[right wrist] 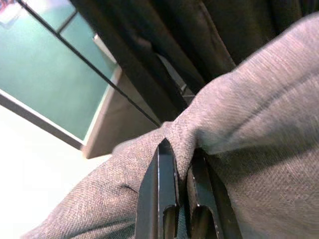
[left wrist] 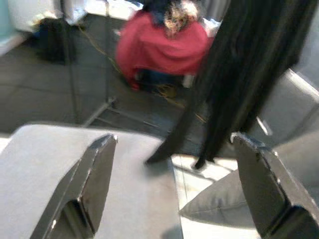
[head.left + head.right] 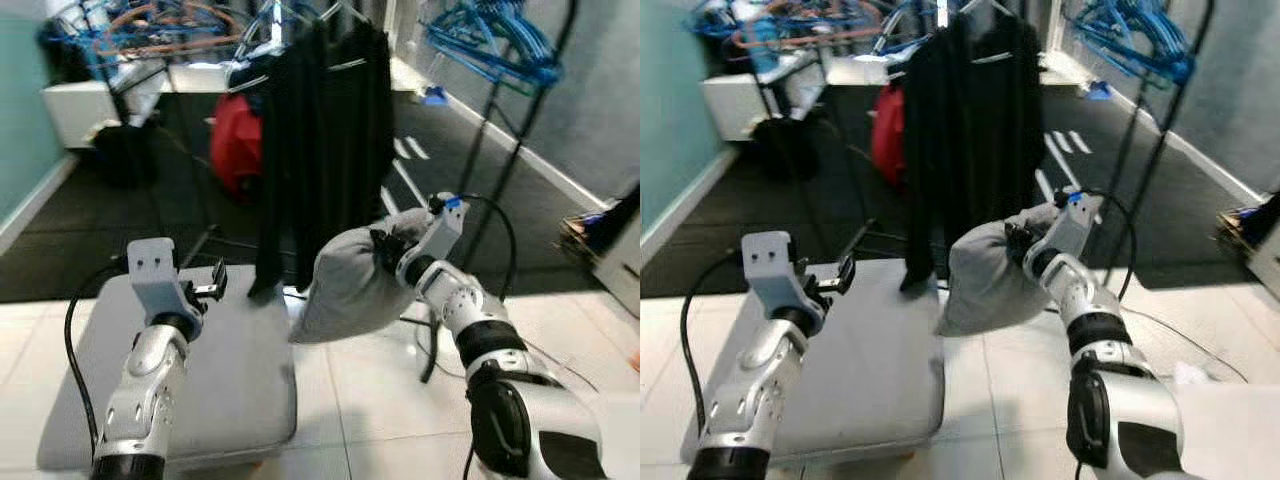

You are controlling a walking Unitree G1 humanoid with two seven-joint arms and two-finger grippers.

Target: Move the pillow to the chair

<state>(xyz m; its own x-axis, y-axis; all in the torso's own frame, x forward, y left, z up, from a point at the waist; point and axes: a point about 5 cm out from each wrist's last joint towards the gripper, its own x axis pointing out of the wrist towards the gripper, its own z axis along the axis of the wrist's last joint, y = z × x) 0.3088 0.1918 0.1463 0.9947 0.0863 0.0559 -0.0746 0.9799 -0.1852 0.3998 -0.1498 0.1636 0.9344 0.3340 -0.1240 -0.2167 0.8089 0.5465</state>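
In the left eye view the right gripper [image 3: 385, 243] pinches a bunched corner of the grey pillow [image 3: 345, 285], which hangs in the air just beside the grey chair [image 3: 235, 370]. The right arm reaches forward, bent at the elbow.

The left wrist view shows the left gripper [image 2: 174, 184] spread wide above the chair seat [image 2: 45, 164].

In the right wrist view the fingers [image 1: 167, 199] clamp a fold of pillow fabric [image 1: 259, 129].
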